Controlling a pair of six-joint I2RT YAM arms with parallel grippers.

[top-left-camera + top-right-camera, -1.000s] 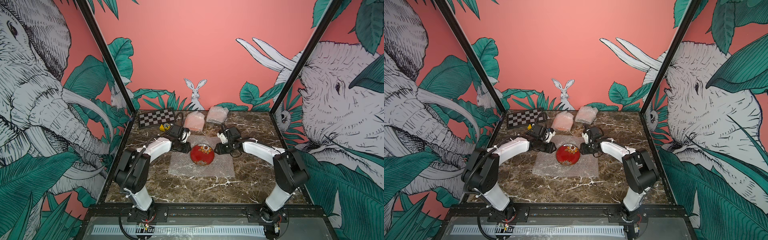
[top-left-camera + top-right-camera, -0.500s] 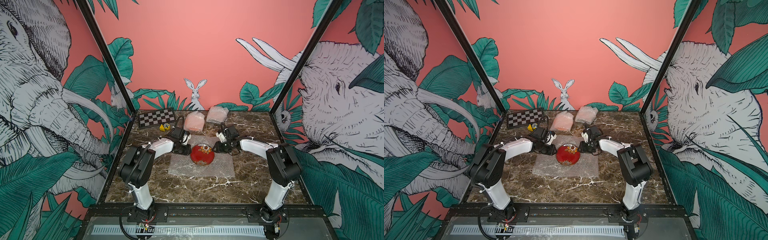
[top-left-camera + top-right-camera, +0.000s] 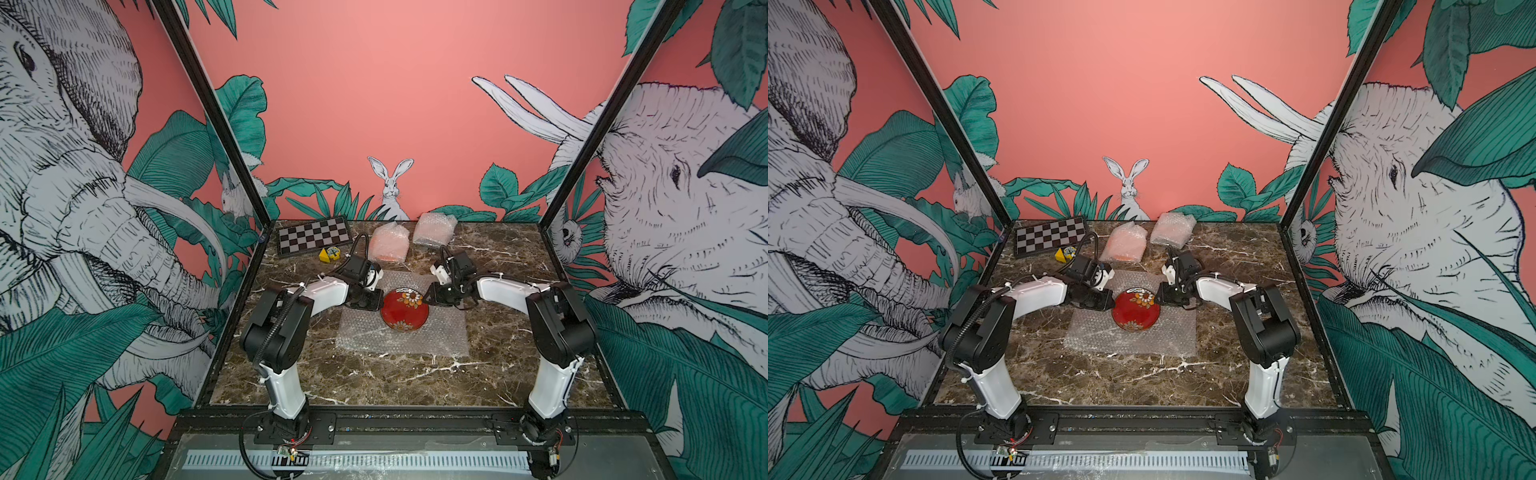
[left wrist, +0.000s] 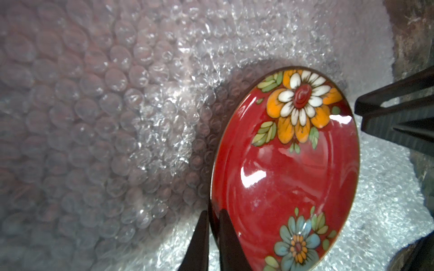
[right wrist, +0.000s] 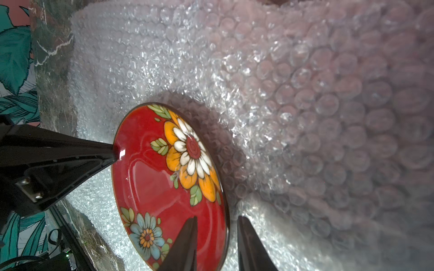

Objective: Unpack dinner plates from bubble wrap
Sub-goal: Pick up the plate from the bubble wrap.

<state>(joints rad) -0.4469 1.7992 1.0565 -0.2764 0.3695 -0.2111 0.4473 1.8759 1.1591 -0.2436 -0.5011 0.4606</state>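
A dark red dinner plate (image 3: 404,311) (image 3: 1136,311) with flower patterns lies on a flat, spread-out sheet of bubble wrap (image 3: 399,345) (image 3: 1129,343) at mid-table. My left gripper (image 3: 379,300) (image 4: 212,212) is shut on the plate's left rim (image 4: 286,169), one finger above it and one below. My right gripper (image 3: 428,296) (image 5: 216,219) straddles the opposite rim (image 5: 164,183). It is open, and a gap shows between the outer finger and the rim. Each wrist view shows the other gripper's fingers (image 4: 387,110) (image 5: 94,150) at the plate's far edge.
Two closed bubble-wrap bundles (image 3: 388,243) (image 3: 434,227) sit at the back, the left one showing orange through the wrap. A checkered board (image 3: 313,239) and a small yellow block (image 3: 329,254) lie at the back left. Panel walls enclose the marble table (image 3: 374,382).
The left jaws have closed onto the plate's rim. The right jaws have narrowed around the other rim. Plate and sheet have stayed where they were.
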